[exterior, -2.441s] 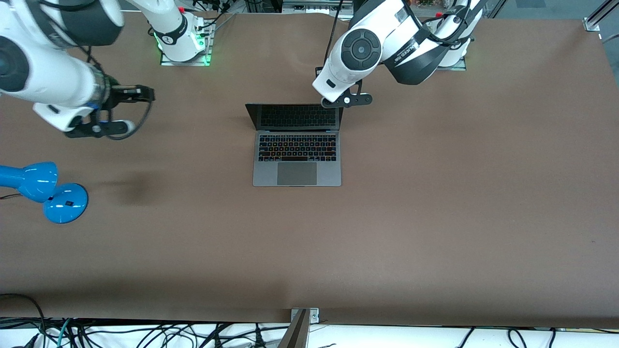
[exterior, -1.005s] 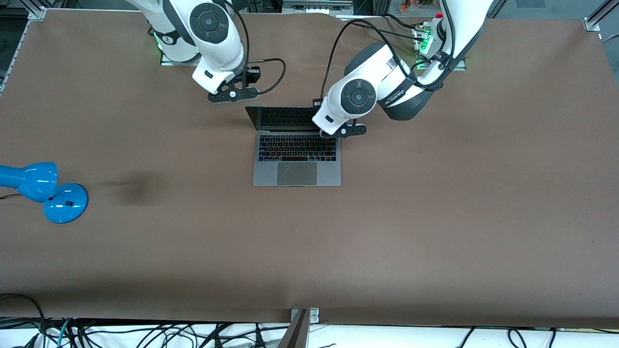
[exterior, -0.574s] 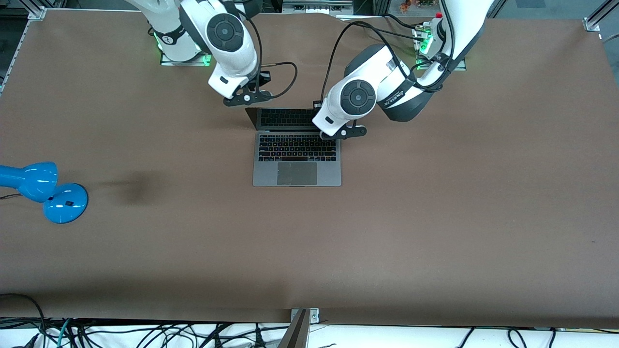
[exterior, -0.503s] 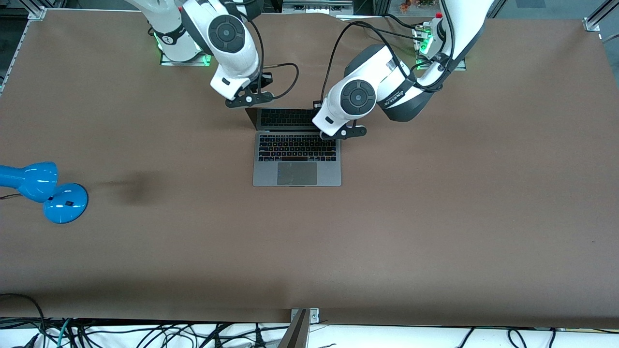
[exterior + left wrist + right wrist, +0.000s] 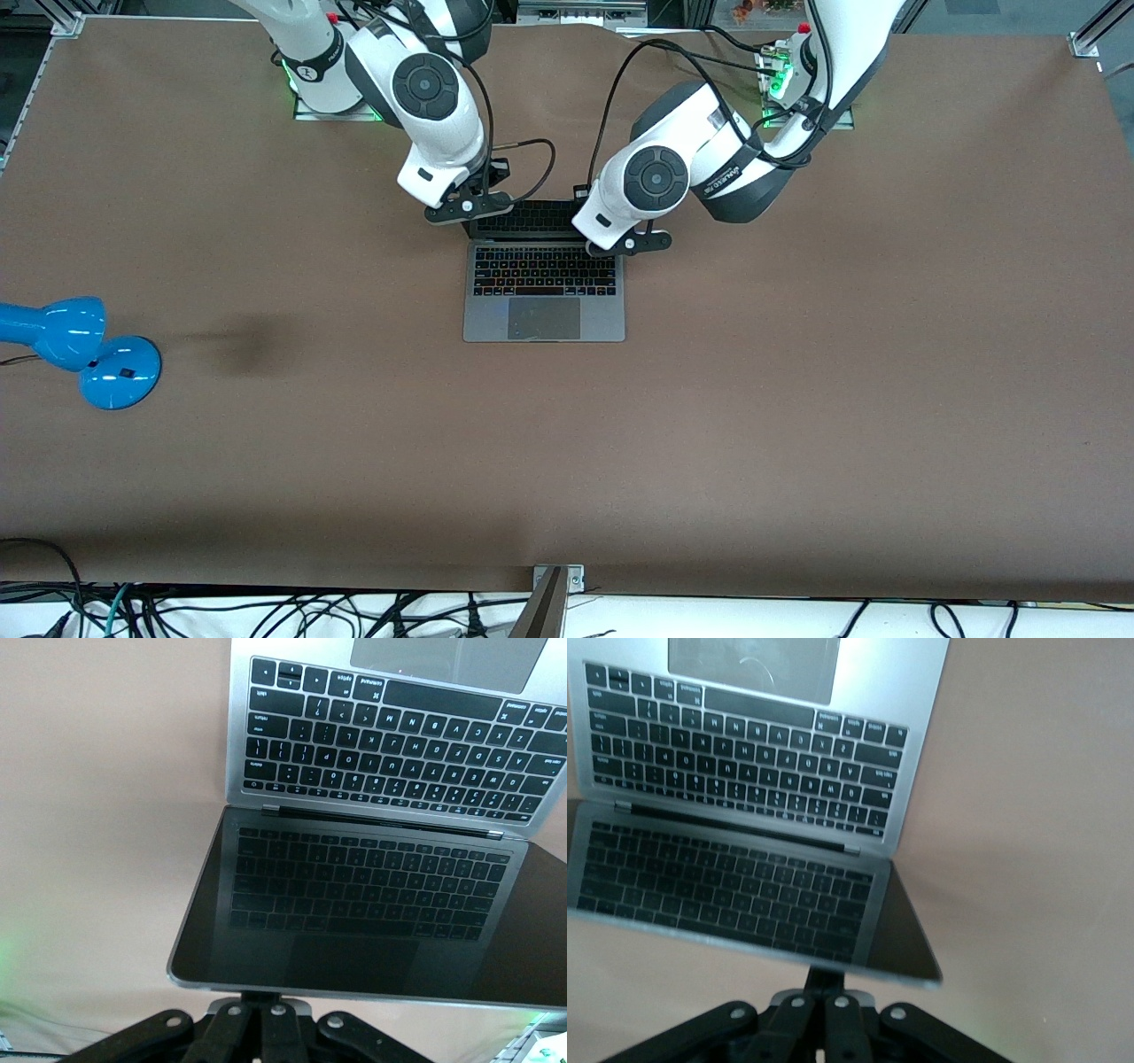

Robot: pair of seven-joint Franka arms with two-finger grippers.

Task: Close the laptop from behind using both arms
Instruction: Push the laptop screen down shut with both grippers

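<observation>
Brown table (image 5: 797, 399) carries everything, under two white arms that reach from their bases at its farthest edge. Right tool (image 5: 824, 1014) has its fingers together and sits at the top edge of the laptop's (image 5: 544, 275) raised screen, by the corner toward the right arm's end of the table; whether it touches the lid cannot be told. Left tool (image 5: 261, 1019) is likewise pinched together, empty, at the same top edge near the corner toward the left arm's end. Both wrist views look over that edge onto the dark screen (image 5: 363, 912), which mirrors the keys, and onto the keyboard (image 5: 744, 762) and trackpad (image 5: 447, 651).

Laptop lies open about midway along the table, closer to the bases than to the front camera, its screen tilted up and its trackpad toward that camera. Well apart from the laptop, at the right arm's end, stands a blue lamp (image 5: 75, 346).
</observation>
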